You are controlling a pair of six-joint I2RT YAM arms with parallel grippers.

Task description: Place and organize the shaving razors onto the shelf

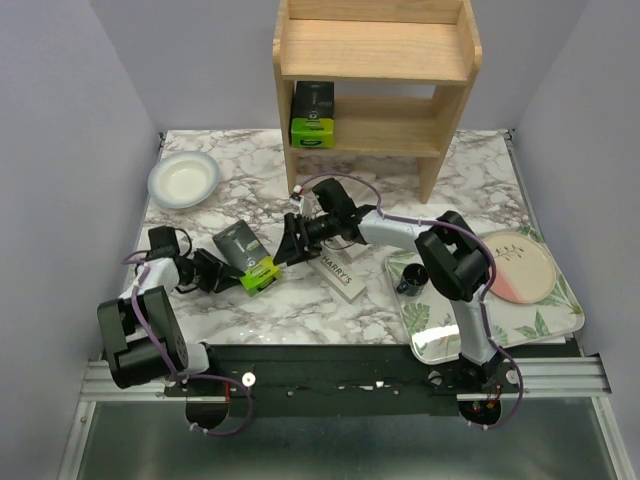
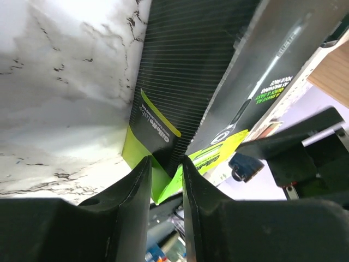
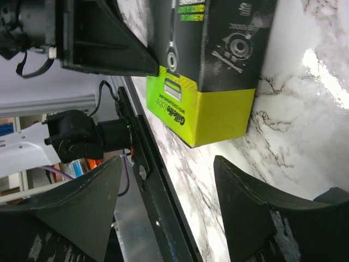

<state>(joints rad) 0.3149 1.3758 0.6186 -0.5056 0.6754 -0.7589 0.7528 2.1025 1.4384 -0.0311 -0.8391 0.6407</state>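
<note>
A black razor pack with a lime-green end [image 1: 246,258] lies tilted on the marble table, left of centre. My left gripper [image 1: 222,272] is shut on its green corner; in the left wrist view the corner of the pack [image 2: 163,136] sits pinched between the fingers of my gripper [image 2: 166,161]. My right gripper [image 1: 286,243] is open just right of the pack, which fills the top of the right wrist view [image 3: 218,71], beyond the open gripper [image 3: 168,164]. A second black-and-green pack [image 1: 312,115] stands on the lower tier of the wooden shelf [image 1: 375,50]. A white HARRY'S box [image 1: 336,273] lies under the right arm.
A white bowl [image 1: 183,180] sits at the far left. A leaf-patterned tray [image 1: 555,315] at the right holds a black cup [image 1: 412,278] and a pink plate [image 1: 520,265]. The shelf's upper tier is bare.
</note>
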